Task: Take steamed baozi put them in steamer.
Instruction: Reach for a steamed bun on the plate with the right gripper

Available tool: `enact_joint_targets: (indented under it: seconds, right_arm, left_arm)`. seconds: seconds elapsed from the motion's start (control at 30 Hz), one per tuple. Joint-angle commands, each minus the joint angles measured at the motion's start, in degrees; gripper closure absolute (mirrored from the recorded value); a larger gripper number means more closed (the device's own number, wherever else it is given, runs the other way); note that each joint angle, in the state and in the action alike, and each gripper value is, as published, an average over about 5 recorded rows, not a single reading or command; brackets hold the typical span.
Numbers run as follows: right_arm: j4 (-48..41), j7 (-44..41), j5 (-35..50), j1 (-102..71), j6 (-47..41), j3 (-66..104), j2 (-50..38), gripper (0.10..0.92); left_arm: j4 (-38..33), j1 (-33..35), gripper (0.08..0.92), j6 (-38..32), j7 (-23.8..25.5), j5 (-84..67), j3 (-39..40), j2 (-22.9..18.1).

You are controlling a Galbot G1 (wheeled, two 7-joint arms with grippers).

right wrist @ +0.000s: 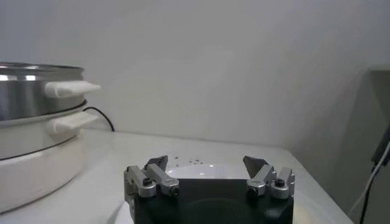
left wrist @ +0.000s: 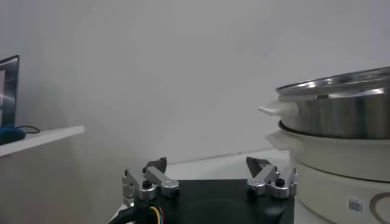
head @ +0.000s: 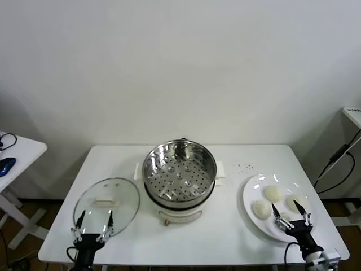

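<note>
Just beyond the spread-fingered right end effector (head: 290, 214), steamed baozi (head: 273, 193) on plate (head: 251, 189).

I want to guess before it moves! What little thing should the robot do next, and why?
Probably lower the right gripper onto a steamed baozi and close on it. It hangs open right over the white plate where the buns sit, and the steamer stands uncovered with nothing in it. The left gripper waits open over the glass lid.
</note>
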Motion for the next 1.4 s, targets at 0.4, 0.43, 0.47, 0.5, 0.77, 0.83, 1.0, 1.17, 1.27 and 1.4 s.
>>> enact_joint_targets:
  seconds: [0.4, 0.43, 0.47, 0.5, 0.77, 0.83, 1.0, 1.17, 1.27, 1.4]
  right_arm:
    - [-4.05, -21.12, -10.60, 19.68, -16.13, -1.42, -23.03, 0.203]
    - [-5.39, -23.41, -10.94, 21.38, -16.11, -2.27, -25.00, 0.203]
    - [-6.73, -25.79, -11.25, 23.06, -16.03, -3.30, -26.94, 0.203]
    - [-8.23, -28.08, -11.61, 25.03, -15.81, -4.60, -28.73, 0.203]
    - [-25.15, -47.82, -21.03, 55.97, -6.77, -30.86, -35.81, 0.203]
    - [-29.73, -53.93, -23.51, 67.23, -4.69, -40.30, -35.32, 0.203]
    - [-35.99, -65.43, -25.28, 86.10, -4.14, -59.17, -33.17, 0.203]
    - [-40.58, -74.25, -30.21, 94.54, -4.96, -68.51, -29.35, 0.203]
    - [-43.24, -77.03, -32.29, 98.87, -5.24, -74.69, -26.21, 0.203]
    - [-46.39, -78.00, -34.13, 101.25, -6.16, -79.55, -21.70, 0.203]
  left_arm:
    - [-0.10, -1.47, 0.177, 0.79, -1.23, 0.65, 0.53, 1.59]
    - [-0.07, -1.46, 0.177, 0.78, -1.43, 0.56, 0.55, 1.71]
    - [-0.04, -1.42, 0.177, 0.75, -1.57, 0.48, 0.57, 1.79]
    - [-0.01, -1.38, 0.177, 0.72, -1.68, 0.39, 0.61, 1.85]
    - [-0.14, -1.32, 0.177, 0.26, -1.55, 0.58, 1.35, 1.76]
    - [-0.39, -1.26, 0.177, 0.27, -1.48, 0.62, 1.43, 1.71]
    - [-1.13, -0.89, 0.177, 0.28, -1.32, 1.02, 1.73, 1.46]
    - [-1.79, -0.50, 0.177, 0.28, -0.92, 1.50, 2.12, 1.25]
    - [-2.04, -0.60, 0.177, 0.47, -0.73, 1.64, 1.98, 1.24]
    - [-2.34, -0.85, 0.177, 0.97, -0.68, 1.55, 1.50, 1.35]
